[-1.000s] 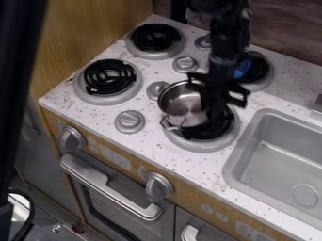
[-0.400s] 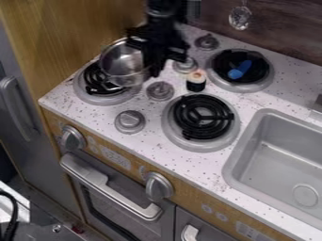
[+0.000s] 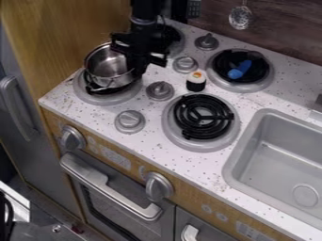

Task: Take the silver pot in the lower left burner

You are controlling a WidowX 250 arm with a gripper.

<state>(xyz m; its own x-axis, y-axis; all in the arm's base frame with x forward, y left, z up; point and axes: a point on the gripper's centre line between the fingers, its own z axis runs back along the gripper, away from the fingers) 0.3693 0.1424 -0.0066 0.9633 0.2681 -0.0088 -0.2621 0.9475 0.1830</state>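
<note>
grips the rim of the silver pot [image 3: 107, 70] on its right side in the view, with the fingers [image 3: 135, 66] of the black gripper [image 3: 138, 70] pointing down. holds the pot open side up, over the lower left burner [image 3: 104, 100]; cannot tell from here whether with its full weight on the coils. just behind the gripper, partly hidden by it, the upper left burner [image 3: 175, 45]. to the right of the pot, a column of small grey knobs between the left and right burners, all on the white speckled desk [image 3: 151, 141]. near those knobs, upright, a small sushi-like piece [image 3: 196, 81] with a black side and a pale top. nearer the front edge, the lower right burner [image 3: 202, 116], with bare black coils. behind that, the upper right burner [image 3: 264, 82], with a blue object [image 3: 239, 69] lying on it. farther right, set into the desk, a grey sink [image 3: 231, 162]. below the front edge, two large knobs and an oven handle [image 3: 110, 187]. at the back, against the brown wall, a hanging strainer [image 3: 240, 18].
</note>
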